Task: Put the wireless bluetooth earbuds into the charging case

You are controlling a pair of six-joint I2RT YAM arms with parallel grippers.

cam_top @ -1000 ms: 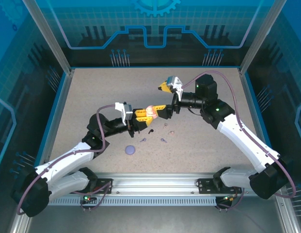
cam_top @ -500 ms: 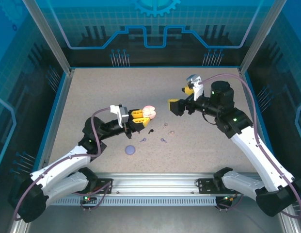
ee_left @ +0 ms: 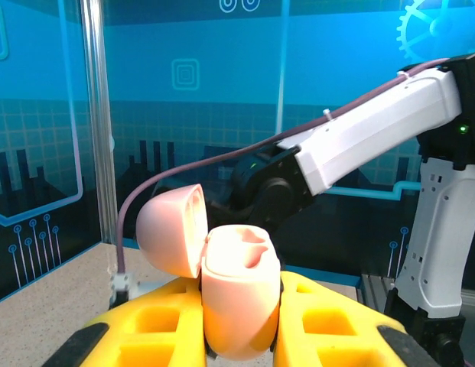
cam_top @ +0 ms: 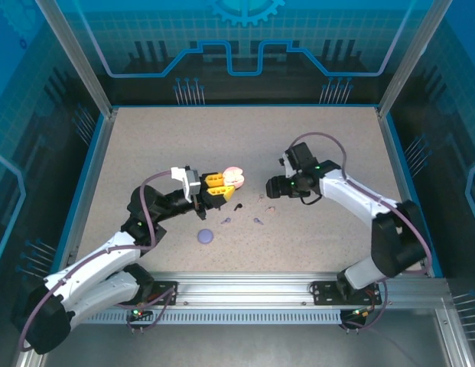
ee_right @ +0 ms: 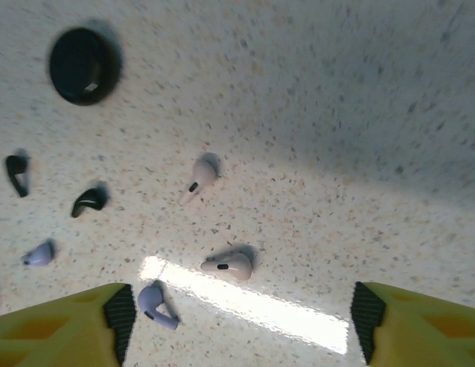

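I've backed my right end effector (cam_top: pixel 272 186) off the open pink case (cam_top: pixel 234 177), where it was a second ago. It swung up and away to the case's right, and has now come down low over the table (cam_top: pixel 145 145), above the loose earbuds (ee_right: pixel 228 265).

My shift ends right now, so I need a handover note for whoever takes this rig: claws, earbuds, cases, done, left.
Left claw: shut on the pale pink clamshell charging case, held above the table, lid open, wells look empty.
Right claw: open, empty, hovering over the loose earbuds.
On the speckled table: two pale pink stemmed earbuds, two black earbuds and two lavender earbuds. A lavender disc-shaped case lies nearer the arm bases.
Done: pink case picked up and open.
Left: all six earbuds to be seated, none picked yet.
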